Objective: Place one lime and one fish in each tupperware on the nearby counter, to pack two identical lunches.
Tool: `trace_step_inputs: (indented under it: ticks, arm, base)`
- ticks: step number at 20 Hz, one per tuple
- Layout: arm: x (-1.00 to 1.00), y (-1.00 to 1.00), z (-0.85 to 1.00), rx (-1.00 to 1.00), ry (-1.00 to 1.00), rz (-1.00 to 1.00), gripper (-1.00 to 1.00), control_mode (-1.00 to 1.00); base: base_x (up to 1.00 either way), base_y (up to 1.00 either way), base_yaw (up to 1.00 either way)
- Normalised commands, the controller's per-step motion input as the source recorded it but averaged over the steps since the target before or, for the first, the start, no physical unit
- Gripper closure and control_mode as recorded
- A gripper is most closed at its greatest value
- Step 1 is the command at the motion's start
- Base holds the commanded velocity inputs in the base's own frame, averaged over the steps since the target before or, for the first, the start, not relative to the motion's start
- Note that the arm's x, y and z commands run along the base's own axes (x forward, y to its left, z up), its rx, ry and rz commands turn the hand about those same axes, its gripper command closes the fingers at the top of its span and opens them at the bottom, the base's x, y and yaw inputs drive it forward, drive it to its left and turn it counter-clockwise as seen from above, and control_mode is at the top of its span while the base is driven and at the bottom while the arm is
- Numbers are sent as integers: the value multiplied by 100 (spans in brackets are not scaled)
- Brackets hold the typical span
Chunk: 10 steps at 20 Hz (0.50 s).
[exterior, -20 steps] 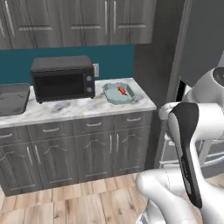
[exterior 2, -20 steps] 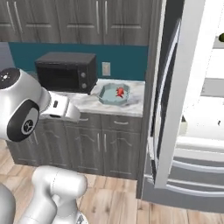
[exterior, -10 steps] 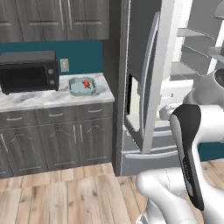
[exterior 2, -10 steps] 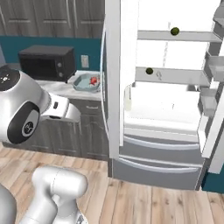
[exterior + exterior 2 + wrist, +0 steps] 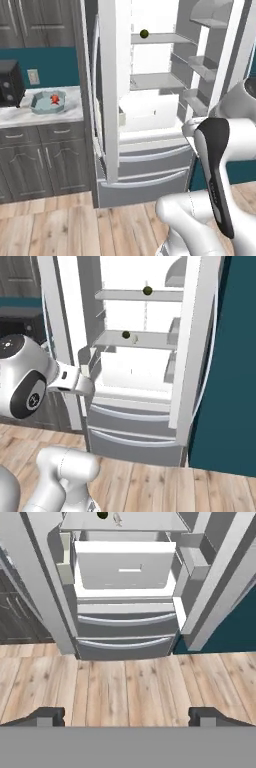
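Observation:
The fridge (image 5: 150, 100) stands open ahead of me. One lime (image 5: 144, 33) sits on its upper shelf, also the lime (image 5: 147, 290) in the right base view. A second lime (image 5: 126, 334) lies on the shelf below, with a pale cream fish (image 5: 134, 338) beside it; the hand view shows that lime (image 5: 102, 515) and fish (image 5: 117, 518) at its top edge. On the counter (image 5: 30, 116) to the left sits the pale teal tupperware (image 5: 48, 102) with a red-orange fish (image 5: 54, 99) inside. My gripper (image 5: 127, 716) is open and holds nothing, well back from the fridge above the floor.
Both fridge doors (image 5: 107, 90) (image 5: 197, 341) are swung wide, flanking the shelves. A white drawer (image 5: 125, 569) and grey freezer drawers (image 5: 125, 634) lie below the shelves. A black microwave (image 5: 7, 82) stands at the counter's left. Wooden floor (image 5: 125, 682) stretches in front.
The whole picture has swung from the counter to the open fridge, so the base has moved to the right. The gripper stays open.

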Motion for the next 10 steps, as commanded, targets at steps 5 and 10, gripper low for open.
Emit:
trace_step_inputs:
  ticks: [5,10]
  arm:
    - [0,0,0,0,0,0,-100,100]
    - [0,0,0,0,0,0,-100,100]
  base:
    - [37,-42,0]
    - [89,0,0]
